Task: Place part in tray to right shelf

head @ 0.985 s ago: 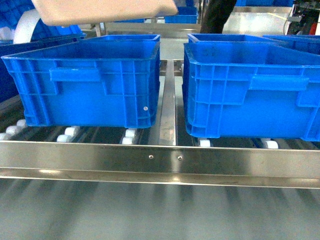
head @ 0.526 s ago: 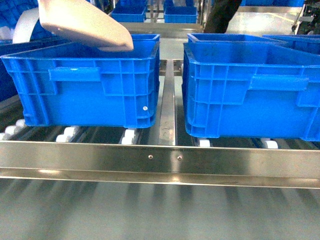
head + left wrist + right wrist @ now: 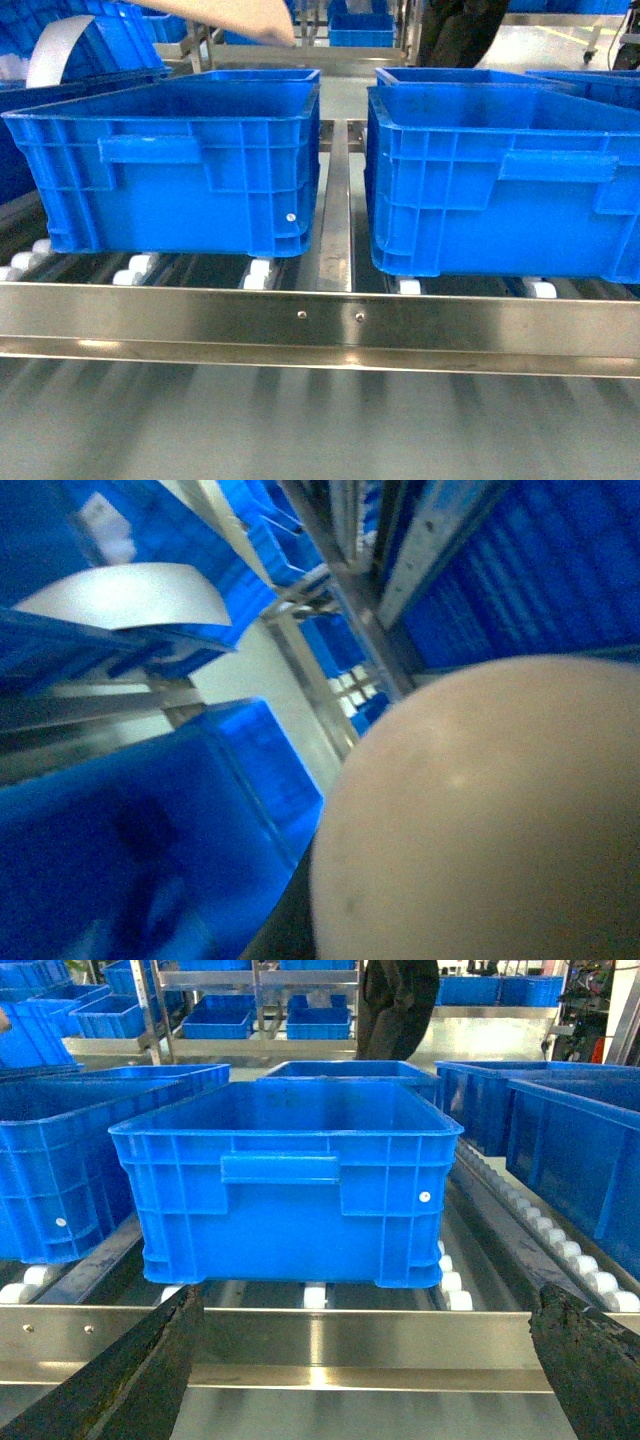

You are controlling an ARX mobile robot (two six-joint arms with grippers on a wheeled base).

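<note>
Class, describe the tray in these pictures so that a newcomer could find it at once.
Start at the steel roller shelf with its two front blue crates. Look above the left crate, at the head view's top edge. The tray is the smooth beige shape there, the only cream thing among blue plastic, and it fills the lower right of the left wrist view.

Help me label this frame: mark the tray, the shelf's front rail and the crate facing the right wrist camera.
tray (image 3: 480, 820), left wrist view, its rounded beige underside.
front rail (image 3: 320, 318), head view, middle by the two bolts.
blue crate (image 3: 285, 1175), right wrist view, front wall at the handle.
</note>
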